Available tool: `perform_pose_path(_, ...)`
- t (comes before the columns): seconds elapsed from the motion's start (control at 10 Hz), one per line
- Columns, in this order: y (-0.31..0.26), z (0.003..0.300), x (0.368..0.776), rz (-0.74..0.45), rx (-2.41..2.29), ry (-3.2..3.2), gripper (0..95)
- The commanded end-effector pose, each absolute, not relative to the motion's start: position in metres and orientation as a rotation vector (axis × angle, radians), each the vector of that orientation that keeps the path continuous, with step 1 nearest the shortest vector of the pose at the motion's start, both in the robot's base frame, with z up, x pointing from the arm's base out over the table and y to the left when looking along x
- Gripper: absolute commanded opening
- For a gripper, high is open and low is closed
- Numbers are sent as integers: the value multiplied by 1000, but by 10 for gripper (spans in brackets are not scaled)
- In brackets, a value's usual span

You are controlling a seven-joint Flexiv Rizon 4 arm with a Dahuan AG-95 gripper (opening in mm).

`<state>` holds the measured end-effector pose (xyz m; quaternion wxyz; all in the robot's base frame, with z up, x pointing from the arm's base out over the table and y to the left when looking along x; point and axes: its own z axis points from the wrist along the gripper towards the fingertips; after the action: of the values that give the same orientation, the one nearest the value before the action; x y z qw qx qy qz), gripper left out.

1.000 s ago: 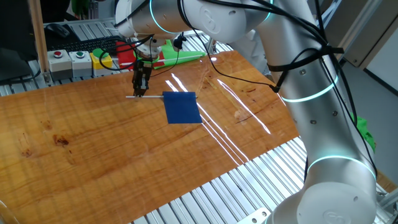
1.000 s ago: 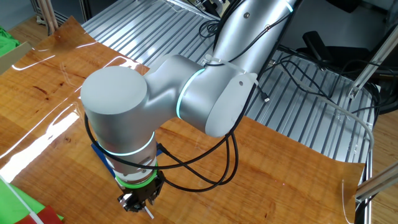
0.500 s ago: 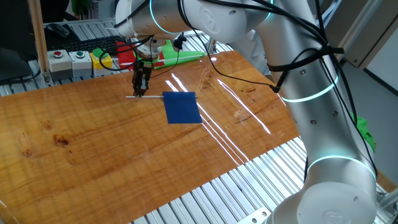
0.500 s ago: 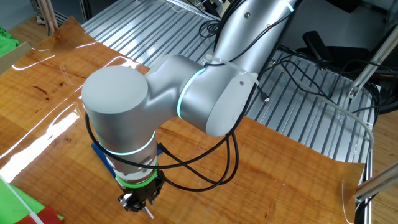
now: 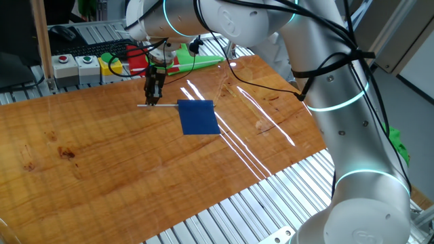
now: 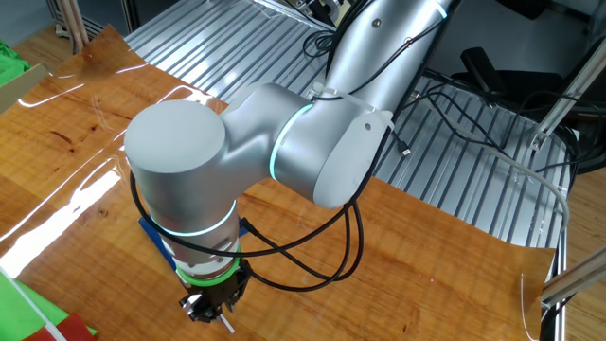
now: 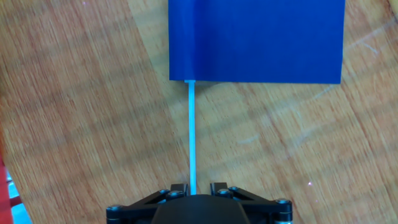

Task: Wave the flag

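The flag is a small dark blue rectangle lying flat on the wooden table, with its thin white stick pointing left. My gripper points straight down at the stick's free end, its fingers close together around it. In the hand view the blue flag fills the top, and the stick runs down between my gripper fingers. In the other fixed view the arm hides most of the flag. Only a blue edge and the stick's tip show beside the gripper.
A box with red and green buttons and a yellow part stand behind the table's far edge. Red and green flat pieces lie behind the gripper. Ribbed metal borders the table's near edge.
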<state>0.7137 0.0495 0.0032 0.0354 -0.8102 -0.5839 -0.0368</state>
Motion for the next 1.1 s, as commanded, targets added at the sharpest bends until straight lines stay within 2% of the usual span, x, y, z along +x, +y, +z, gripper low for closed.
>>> perform_pose_path(0.1,50,2,714,-113,-2488,-1794,190)
perform_pose_path(0.2,49,52,749,-151,-2320,-1953,0)
perform_pose_path(0.4,55,40,749,-132,-2313,-1961,0)
perform_pose_path(1.0,62,39,748,-110,-2317,-1978,0)
perform_pose_path(1.1,63,33,746,-81,-2310,-2010,190)
